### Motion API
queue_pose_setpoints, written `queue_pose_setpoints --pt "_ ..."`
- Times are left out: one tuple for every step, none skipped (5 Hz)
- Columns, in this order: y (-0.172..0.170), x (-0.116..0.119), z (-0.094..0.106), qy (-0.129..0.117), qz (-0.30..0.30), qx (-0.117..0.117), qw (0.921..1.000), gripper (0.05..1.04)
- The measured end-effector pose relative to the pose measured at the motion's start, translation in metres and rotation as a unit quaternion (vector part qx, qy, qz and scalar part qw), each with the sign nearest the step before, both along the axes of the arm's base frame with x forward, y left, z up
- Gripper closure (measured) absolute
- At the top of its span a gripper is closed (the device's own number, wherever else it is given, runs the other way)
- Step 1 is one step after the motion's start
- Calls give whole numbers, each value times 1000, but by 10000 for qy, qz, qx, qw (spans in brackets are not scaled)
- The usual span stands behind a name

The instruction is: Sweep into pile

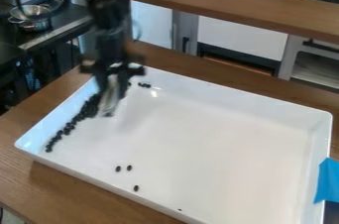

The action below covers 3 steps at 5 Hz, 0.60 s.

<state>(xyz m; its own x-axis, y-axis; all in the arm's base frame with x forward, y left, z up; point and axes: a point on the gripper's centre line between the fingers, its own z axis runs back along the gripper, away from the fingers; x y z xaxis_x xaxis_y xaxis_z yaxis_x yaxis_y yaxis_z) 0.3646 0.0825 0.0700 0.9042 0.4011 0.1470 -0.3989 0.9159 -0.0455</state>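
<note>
Where the tool [111,85] hangs, pale implement [110,105] indistinct, black beans [82,113] part-hidden, tray [212,143] cropped

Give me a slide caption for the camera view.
Robot arm over a white tray, dark bean-like pieces lining one side, a few strays near the front edge.

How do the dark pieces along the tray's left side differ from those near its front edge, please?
The left-side pieces form a long, crowded band; the front pieces lie scattered. The left-side pieces are many, the front pieces a few. All are small and dark.
</note>
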Motion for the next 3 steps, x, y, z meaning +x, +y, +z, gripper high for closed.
queue_pose_setpoints --pt "-58 4 8 20 -398 -168 9991 707" --pt "-98 0 7 202 -458 -139 9986 707" --pt "-153 -4 10 246 -593 -107 9979 707"
